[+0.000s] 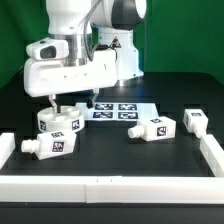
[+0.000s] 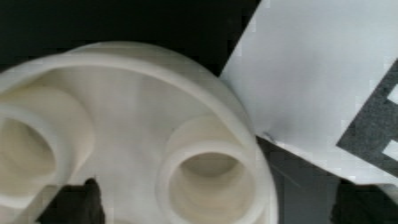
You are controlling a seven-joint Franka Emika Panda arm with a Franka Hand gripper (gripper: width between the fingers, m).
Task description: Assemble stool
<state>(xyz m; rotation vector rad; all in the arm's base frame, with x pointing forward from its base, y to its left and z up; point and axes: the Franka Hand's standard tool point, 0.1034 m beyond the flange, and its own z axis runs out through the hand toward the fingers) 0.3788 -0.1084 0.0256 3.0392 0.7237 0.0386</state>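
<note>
No legible text, it seems; only patterned tags (image 1: 127,114) on legs (image 1: 155,128) and marker board (image 1: 113,109).

Exterior wide, frontal; wrist close over seat (image 2: 107,100).

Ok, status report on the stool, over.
Hand low over seat, open. Three legs loose, none in sockets. Marker board beside seat, nothing on seat.

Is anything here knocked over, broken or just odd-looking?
Nothing looks broken or spilled. The legs lie loose and apart, as unfitted parts would. The seat is under the gripper, its sockets facing the wrist camera.
</note>
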